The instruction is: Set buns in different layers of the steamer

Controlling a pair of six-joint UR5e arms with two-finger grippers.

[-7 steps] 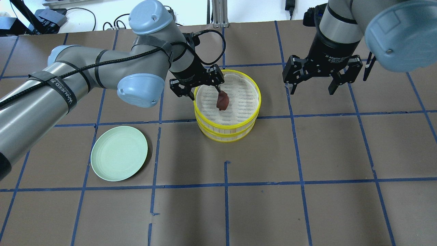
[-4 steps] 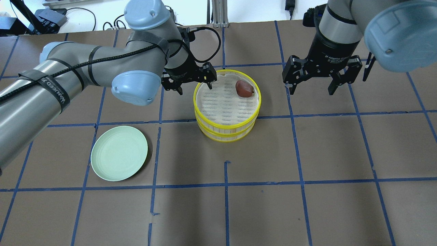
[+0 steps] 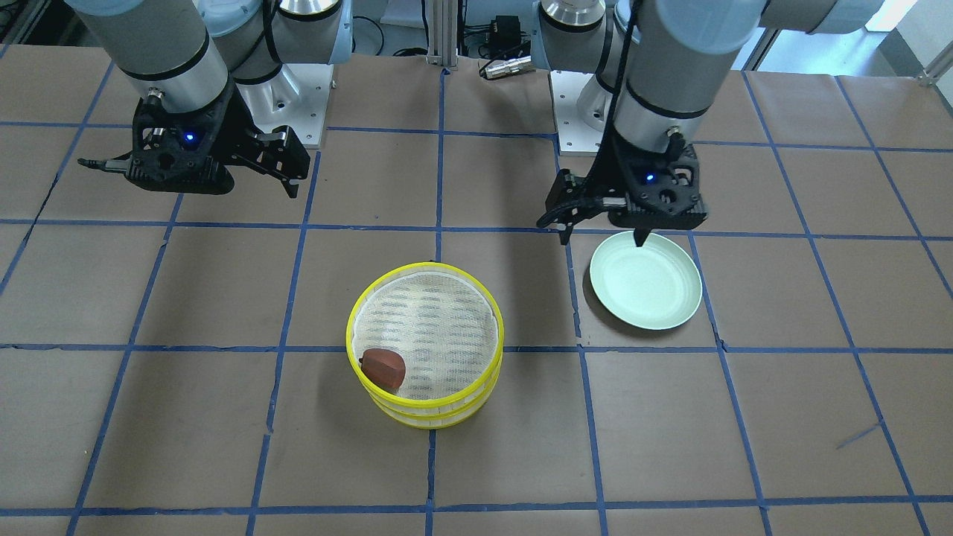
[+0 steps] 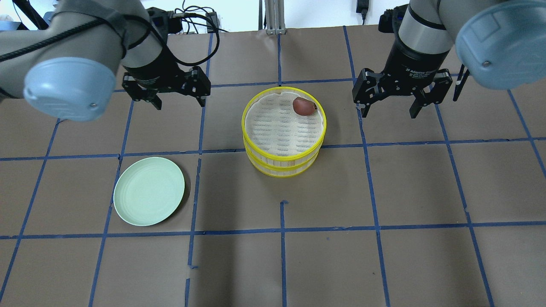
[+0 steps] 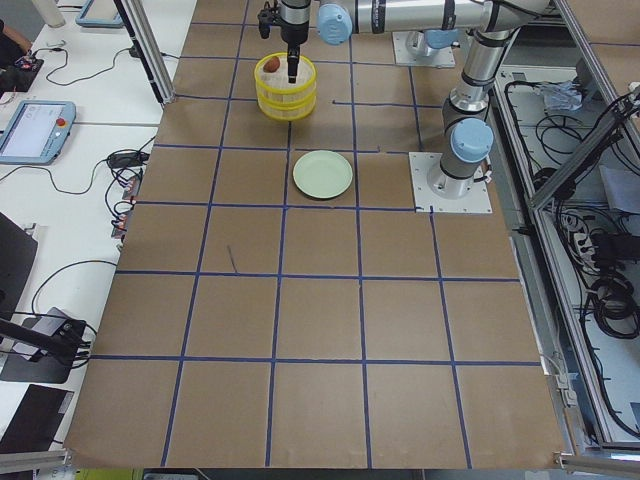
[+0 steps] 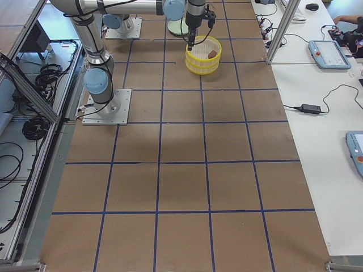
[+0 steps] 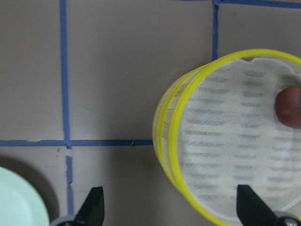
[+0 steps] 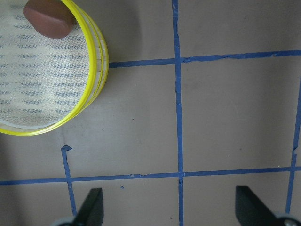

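Overhead exterior: we see the reddish-brown bun (image 4: 303,106) on the top tray's mesh at 1 o'clock, against the rim of the steamer (image 4: 279,132). The pale green plate (image 4: 149,197) lies at 8 o'clock from it, well apart. The left gripper (image 4: 180,102) at 10 o'clock and the right gripper (image 4: 389,111) at 2 o'clock are both spread wide, empty and apart from the steamer. In the front-facing view one left finger overlaps the plate's 12 o'clock rim; overhead shows them well apart.
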